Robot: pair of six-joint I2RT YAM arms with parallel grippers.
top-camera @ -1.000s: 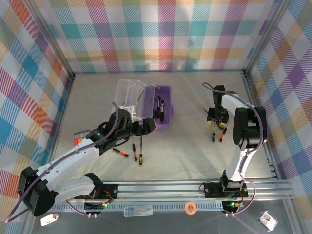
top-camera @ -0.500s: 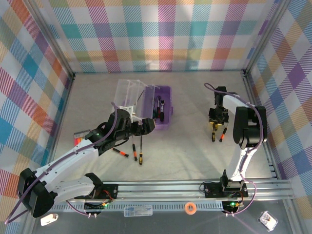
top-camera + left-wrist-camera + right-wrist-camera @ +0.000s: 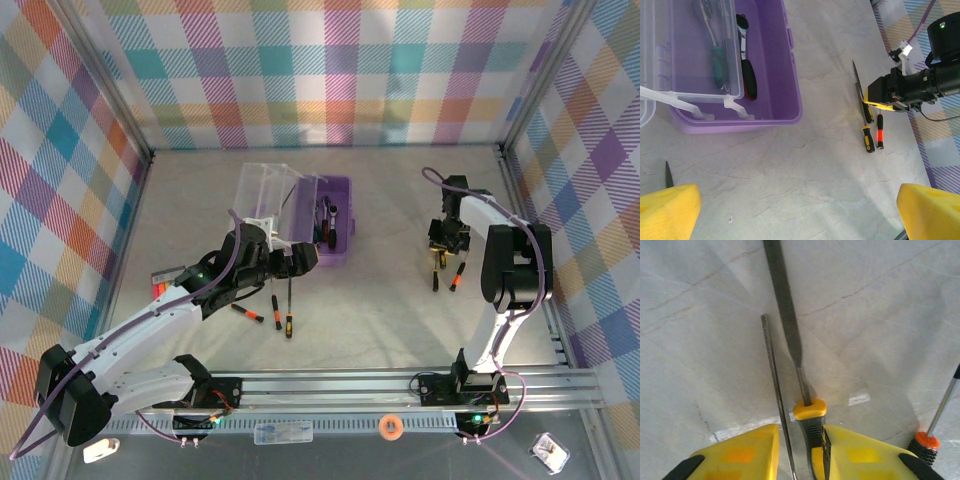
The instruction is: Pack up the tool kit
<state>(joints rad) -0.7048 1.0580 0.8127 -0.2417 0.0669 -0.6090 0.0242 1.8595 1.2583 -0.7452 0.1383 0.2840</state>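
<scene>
Tool kit case [image 3: 740,125] holds green-handled tool [image 3: 717,67] beside black-handled tool [image 3: 749,80].

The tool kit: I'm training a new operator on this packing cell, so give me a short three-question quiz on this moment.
1. True or false: the purple case has its clear lid standing open.
2. What sits between the fingers of the right gripper? A) the handle of a flat file B) a spoon C) nothing
3. Fill in: the ___ gripper hangs wide open beside the case.
Key: 1 true; 2 A; 3 left gripper.
</scene>
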